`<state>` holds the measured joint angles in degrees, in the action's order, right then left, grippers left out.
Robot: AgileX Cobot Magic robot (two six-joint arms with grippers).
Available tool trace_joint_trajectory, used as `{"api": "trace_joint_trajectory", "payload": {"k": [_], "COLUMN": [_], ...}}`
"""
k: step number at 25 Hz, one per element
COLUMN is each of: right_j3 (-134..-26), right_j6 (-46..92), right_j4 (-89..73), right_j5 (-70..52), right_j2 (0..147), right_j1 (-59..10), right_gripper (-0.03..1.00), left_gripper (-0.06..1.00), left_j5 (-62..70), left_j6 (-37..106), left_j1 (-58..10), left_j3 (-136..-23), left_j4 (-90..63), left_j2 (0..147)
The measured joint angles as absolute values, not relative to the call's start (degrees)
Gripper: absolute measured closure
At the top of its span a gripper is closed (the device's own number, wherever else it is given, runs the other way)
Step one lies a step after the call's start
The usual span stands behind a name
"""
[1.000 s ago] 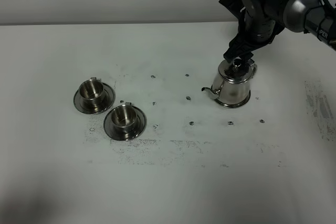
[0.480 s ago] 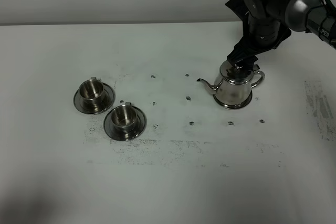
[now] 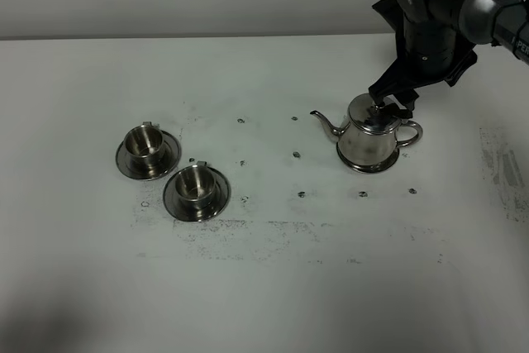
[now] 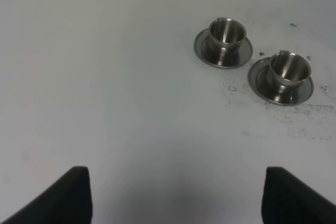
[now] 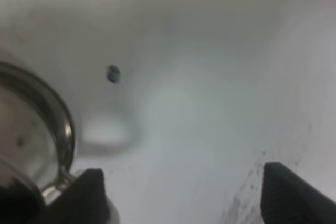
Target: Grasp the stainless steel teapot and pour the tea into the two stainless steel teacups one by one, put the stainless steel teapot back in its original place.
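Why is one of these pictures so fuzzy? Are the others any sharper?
Right wrist view: the camera sits very close, so the stainless steel teapot and the table are a soft blur. Left wrist view: both stainless steel teacups are crisp, under even light. Exterior high view: sharp, with bright reflections on the teapot and a dim shadow in the near left corner.

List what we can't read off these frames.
How full the teapot is: the lid is on in exterior high.
Whether the right hand touches the teapot: the arm covers the contact spot in exterior high. The right wrist view is blurred and the edge cuts off the pot.
Left hand: absent from exterior high. The left wrist view shows only fingertips, cut by the frame edge.
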<state>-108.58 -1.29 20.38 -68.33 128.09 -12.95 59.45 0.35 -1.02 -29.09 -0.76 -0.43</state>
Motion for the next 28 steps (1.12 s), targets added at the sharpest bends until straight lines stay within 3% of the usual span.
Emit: {"api": "trace_joint_trajectory", "payload": {"k": [22,28], "right_j3": [-108.41,-100.43], "right_j6": [-2.56,-3.2], "right_j4": [17.42,17.42], "right_j5": [-69.61,-68.67], "right_j2": [126.65,118.87], "right_j1": [-10.74,-10.61], "right_gripper": [0.38,0.41], "left_gripper": [0.3,0.3], "left_j5": [59.45,59.45], "left_j6": [0.35,0.35], "left_j1": [-1.02,-1.02], "left_j3": [-29.09,-29.09], "left_j4": [-0.76,-0.76], "left_j2": [-0.43,-0.43]}}
